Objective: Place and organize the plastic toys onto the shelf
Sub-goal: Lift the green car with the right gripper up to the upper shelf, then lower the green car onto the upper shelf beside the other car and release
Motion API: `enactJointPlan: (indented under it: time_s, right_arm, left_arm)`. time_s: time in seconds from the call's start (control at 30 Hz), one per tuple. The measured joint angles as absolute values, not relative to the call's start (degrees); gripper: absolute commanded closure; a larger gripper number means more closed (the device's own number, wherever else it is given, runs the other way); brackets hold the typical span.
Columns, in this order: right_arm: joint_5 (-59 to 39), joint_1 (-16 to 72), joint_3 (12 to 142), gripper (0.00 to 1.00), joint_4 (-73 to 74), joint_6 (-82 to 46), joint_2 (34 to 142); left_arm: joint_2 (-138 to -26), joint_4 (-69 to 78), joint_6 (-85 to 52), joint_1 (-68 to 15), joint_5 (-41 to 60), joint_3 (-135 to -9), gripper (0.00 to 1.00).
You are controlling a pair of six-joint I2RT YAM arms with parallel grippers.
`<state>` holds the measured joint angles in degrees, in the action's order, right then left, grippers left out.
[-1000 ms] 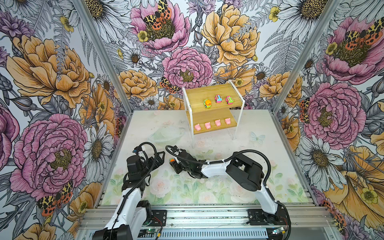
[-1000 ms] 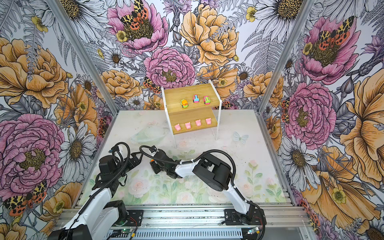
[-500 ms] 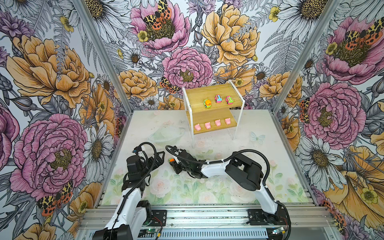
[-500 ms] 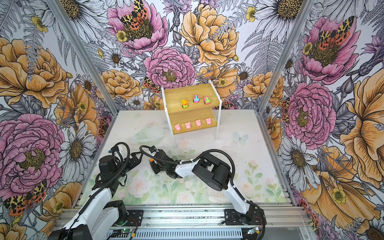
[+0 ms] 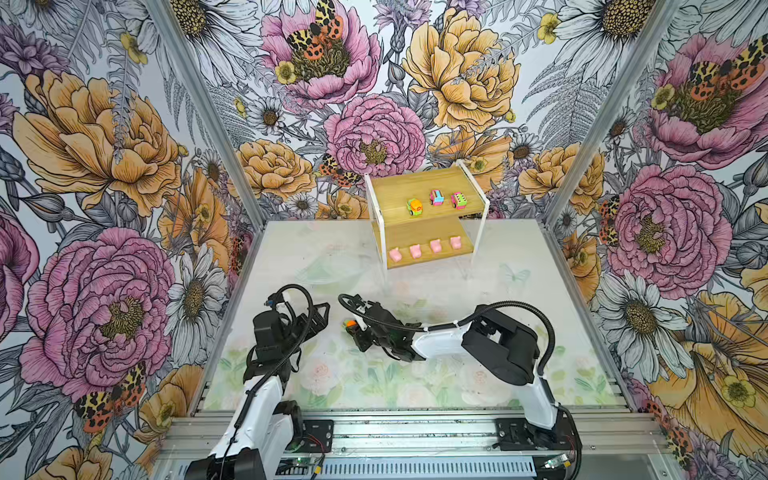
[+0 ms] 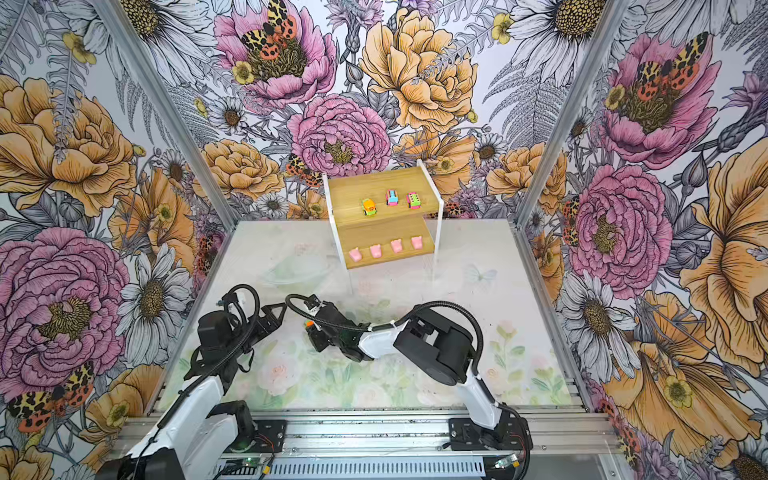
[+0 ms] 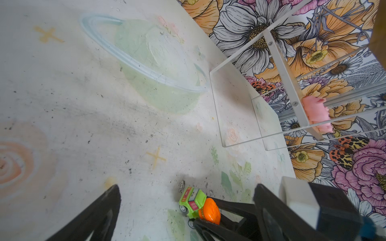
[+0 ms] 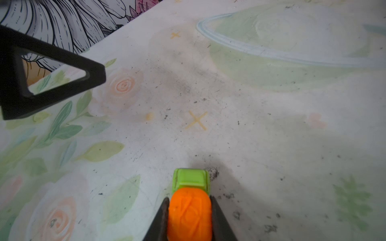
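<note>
An orange-and-green car [image 5: 350,323] [image 6: 308,323] sits on the mat left of centre, and my right gripper [image 5: 357,330] [image 8: 189,201] is shut on its orange rear [image 8: 190,212]. Its wheels rest on the mat in the left wrist view [image 7: 198,205]. My left gripper [image 5: 320,311] [image 7: 187,187] hovers open just left of the car, holding nothing. The shelf [image 5: 428,183] [image 6: 374,232] stands at the back. Its top board carries an orange-and-green car [image 5: 414,206] and two pink cars [image 5: 436,197] [image 5: 459,200]. Several pink pigs [image 5: 435,246] [image 7: 315,112] line the lower board.
Flowered walls close in the mat on three sides. The shelf's thin white legs [image 5: 482,232] [image 7: 288,79] reach the mat at the back. A pale green ringed shape [image 5: 332,270] on the mat looks flat. A metal rail [image 5: 374,432] runs along the front edge.
My right gripper's fingers have closed onto the orange-and-green car on the mat. My left arm has not moved; my right arm has shifted a little to the right.
</note>
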<state>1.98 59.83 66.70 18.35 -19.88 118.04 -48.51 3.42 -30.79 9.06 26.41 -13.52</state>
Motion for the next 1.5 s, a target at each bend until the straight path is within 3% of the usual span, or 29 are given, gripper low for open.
enactJointPlan:
  time_s: [0.4,0.67,1.03,1.5]
  right_arm:
    - [6.5,56.8,71.0,0.78,-0.6,-16.5,93.7]
    - [10.7,51.7,78.1,0.79,-8.7,-15.4,85.3]
    - [22.6,49.5,88.5,0.81,-11.4,-15.4,87.5]
    - [25.8,47.5,97.3,0.8,-12.7,-15.6,96.7]
  left_arm:
    - [-51.9,10.9,-31.2,8.2,29.6,-13.1,0.01]
    - [-59.1,19.5,-31.1,3.3,33.1,-13.3,0.01]
    - [-71.6,27.5,-28.3,-2.7,36.2,-21.8,0.01]
    - [-83.4,39.8,-28.2,-3.6,42.8,-22.6,0.01]
